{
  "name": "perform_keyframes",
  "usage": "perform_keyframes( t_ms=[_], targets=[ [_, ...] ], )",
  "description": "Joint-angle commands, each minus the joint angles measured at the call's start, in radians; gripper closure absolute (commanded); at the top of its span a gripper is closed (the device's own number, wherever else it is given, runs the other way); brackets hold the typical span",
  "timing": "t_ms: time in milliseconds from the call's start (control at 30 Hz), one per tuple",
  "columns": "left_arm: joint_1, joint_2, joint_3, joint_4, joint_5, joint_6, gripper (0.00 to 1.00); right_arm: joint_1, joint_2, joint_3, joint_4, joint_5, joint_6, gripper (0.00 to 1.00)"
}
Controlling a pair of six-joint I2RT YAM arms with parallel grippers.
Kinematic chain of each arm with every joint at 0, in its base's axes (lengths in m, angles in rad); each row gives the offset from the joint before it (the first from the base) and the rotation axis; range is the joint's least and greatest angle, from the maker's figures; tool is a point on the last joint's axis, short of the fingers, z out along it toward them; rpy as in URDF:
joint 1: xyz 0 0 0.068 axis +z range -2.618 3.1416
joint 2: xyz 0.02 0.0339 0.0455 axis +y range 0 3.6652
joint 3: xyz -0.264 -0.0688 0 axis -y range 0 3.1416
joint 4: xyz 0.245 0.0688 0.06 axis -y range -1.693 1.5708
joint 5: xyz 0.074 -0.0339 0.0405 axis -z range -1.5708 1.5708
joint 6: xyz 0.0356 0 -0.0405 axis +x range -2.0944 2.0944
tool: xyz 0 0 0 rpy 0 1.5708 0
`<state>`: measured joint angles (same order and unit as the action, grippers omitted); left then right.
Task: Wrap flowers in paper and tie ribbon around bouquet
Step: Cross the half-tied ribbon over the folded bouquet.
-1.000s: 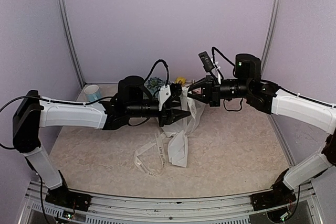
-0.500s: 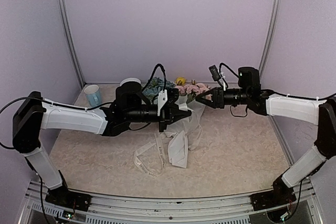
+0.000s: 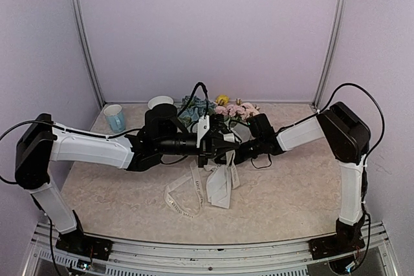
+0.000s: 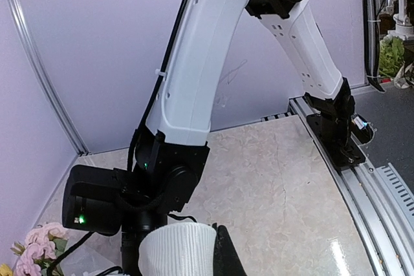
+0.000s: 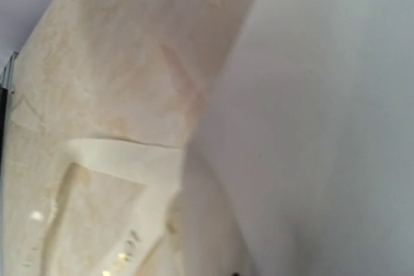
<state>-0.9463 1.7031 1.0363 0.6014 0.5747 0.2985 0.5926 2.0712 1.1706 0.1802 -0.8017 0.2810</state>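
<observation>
From above: tying stage, by the look of it; flowers (image 3: 234, 109) at rear-centre of counter (image 3: 310, 185), ribbon (image 3: 183, 197) lying loose in front; left end effector (image 3: 221, 141) clenched (on what, unclear), right end effector (image 3: 240, 152) just beside it, grip impossible to tell. Left wrist: pink blooms low left. Right wrist: paper (image 5: 323, 127) filling right half of view. Next: probably needs a firm hold on a ribbon end.

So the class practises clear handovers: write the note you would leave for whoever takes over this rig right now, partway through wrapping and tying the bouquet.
Left gripper: shut above the table; what it pinches cannot be made out.
Right gripper: close beside the left; open or shut cannot be told.
Flowers: behind the grippers, at the table's far edge.
Paper: trails crumpled from the grippers down to the table.
Ribbon: loose loops on the table, one end rising toward the grippers.
Done: no finished wrap or knot visible.
To do: close the paper round the flowers, tie the ribbon.
</observation>
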Motion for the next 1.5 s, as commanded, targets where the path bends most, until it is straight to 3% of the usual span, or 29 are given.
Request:
perform_keyframes(
  t_ms=[0,533,900,967,1067,1133,1200,1300,1400,1467],
  targets=[
    [-0.019,-0.036,0.028,0.070,0.021,0.002,1.00,-0.005,0.100,-0.012,0.005,0.056,-0.045,0.84],
    [-0.049,-0.112,0.030,0.081,-0.059,0.053,1.00,-0.005,0.150,-0.054,0.000,0.108,-0.073,0.87],
    [-0.001,-0.084,-0.028,0.042,-0.106,0.009,1.00,-0.005,-0.237,-0.025,0.016,-0.011,-0.018,0.82],
    [0.006,-0.084,-0.038,0.039,-0.107,0.002,1.00,-0.006,-0.288,-0.025,0.012,-0.016,-0.006,0.76],
    [0.013,-0.080,-0.049,0.034,-0.105,0.000,1.00,-0.013,-0.343,-0.035,-0.027,0.018,0.001,0.58],
    [0.018,-0.076,-0.050,0.030,-0.107,-0.008,1.00,-0.022,-0.394,-0.054,-0.077,0.083,-0.014,0.29],
    [0.021,-0.073,-0.048,0.026,-0.103,-0.013,1.00,-0.042,-0.485,-0.105,-0.118,0.163,-0.028,0.10],
    [0.026,-0.071,-0.046,0.024,-0.099,-0.014,1.00,-0.085,-0.618,-0.199,-0.168,0.175,-0.056,0.08],
    [0.034,-0.067,-0.039,0.028,-0.100,-0.016,1.00,-0.089,-0.719,-0.254,-0.237,0.128,-0.115,0.17],
    [0.038,-0.061,-0.032,0.029,-0.101,-0.021,1.00,-0.074,-0.748,-0.283,-0.241,0.061,-0.126,0.18]
  ],
)
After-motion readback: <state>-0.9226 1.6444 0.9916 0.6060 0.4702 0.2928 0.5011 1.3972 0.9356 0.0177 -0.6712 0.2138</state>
